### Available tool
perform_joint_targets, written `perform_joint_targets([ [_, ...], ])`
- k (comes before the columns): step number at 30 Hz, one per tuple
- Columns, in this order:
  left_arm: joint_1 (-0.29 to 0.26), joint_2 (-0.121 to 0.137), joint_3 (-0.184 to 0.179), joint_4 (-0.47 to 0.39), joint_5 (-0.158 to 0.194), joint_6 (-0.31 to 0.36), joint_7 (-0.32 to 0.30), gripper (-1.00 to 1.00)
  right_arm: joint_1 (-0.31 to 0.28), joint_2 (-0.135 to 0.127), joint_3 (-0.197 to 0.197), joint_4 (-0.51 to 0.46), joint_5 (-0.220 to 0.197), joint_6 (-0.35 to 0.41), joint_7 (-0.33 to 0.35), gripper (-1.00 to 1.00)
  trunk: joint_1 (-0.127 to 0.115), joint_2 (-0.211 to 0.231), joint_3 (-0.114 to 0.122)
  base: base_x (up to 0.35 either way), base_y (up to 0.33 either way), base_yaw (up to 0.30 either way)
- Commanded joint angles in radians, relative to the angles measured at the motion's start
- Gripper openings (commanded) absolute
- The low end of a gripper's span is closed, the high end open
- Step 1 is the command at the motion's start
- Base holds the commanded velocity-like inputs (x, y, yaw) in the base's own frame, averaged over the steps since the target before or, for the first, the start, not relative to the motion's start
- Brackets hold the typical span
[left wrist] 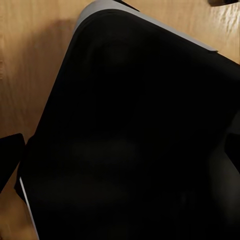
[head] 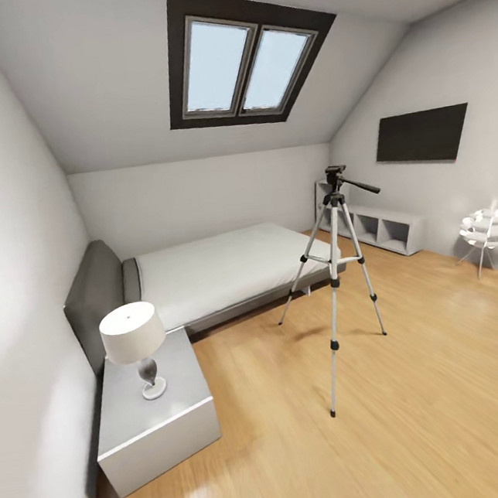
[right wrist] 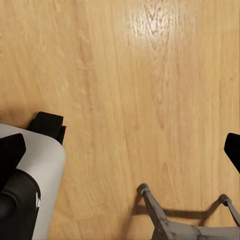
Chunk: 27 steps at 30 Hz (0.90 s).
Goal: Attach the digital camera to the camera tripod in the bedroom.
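Observation:
The camera tripod (head: 335,269) stands upright on the light wood floor in the middle of the bedroom, near the foot of the bed. Its three silver legs are spread, and its black head (head: 335,172) carries nothing, with the pan handle pointing right. The digital camera is out of view. In the right wrist view my right gripper (right wrist: 122,147) hangs open over bare floor, its dark fingertips (right wrist: 10,150) at the two sides with nothing between them. The left wrist view looks onto a large black body (left wrist: 135,135) above the floor, so I cannot make out the left gripper's fingers.
A low grey bed (head: 228,271) lies against the left wall, with a grey nightstand (head: 157,424) and white table lamp (head: 133,333) at its left. A white shelf unit (head: 383,229), wall TV (head: 422,134) and small white spiky lamp (head: 488,229) line the right wall. Open floor surrounds the tripod.

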<state>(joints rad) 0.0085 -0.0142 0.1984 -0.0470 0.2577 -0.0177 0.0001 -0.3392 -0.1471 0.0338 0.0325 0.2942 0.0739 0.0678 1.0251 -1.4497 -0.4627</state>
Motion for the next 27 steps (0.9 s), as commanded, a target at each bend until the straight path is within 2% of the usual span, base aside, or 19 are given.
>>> perform_joint_targets([
  [1,0.001,-0.001,0.004,-0.002,0.005,-0.001,0.000,1.00,-0.001,0.000,0.003,0.001,0.004,0.003,0.003,1.00,0.000,0.000,-0.001,0.000,0.179,0.000],
  [12,0.001,-0.001,0.004,-0.002,0.005,-0.001,0.000,1.00,-0.001,0.001,0.003,0.001,0.004,0.007,0.003,1.00,0.000,0.000,-0.001,0.000,0.077,0.000],
  [21,0.001,-0.001,0.004,-0.002,0.005,-0.001,0.000,1.00,-0.001,0.001,0.003,0.001,0.004,0.006,0.003,1.00,0.000,0.000,-0.001,0.000,0.237,0.000],
  [27,0.001,-0.001,0.004,-0.002,0.005,-0.001,0.000,1.00,-0.001,0.001,0.003,0.001,0.004,0.007,0.003,1.00,0.000,0.000,-0.001,0.000,0.068,-0.010],
])
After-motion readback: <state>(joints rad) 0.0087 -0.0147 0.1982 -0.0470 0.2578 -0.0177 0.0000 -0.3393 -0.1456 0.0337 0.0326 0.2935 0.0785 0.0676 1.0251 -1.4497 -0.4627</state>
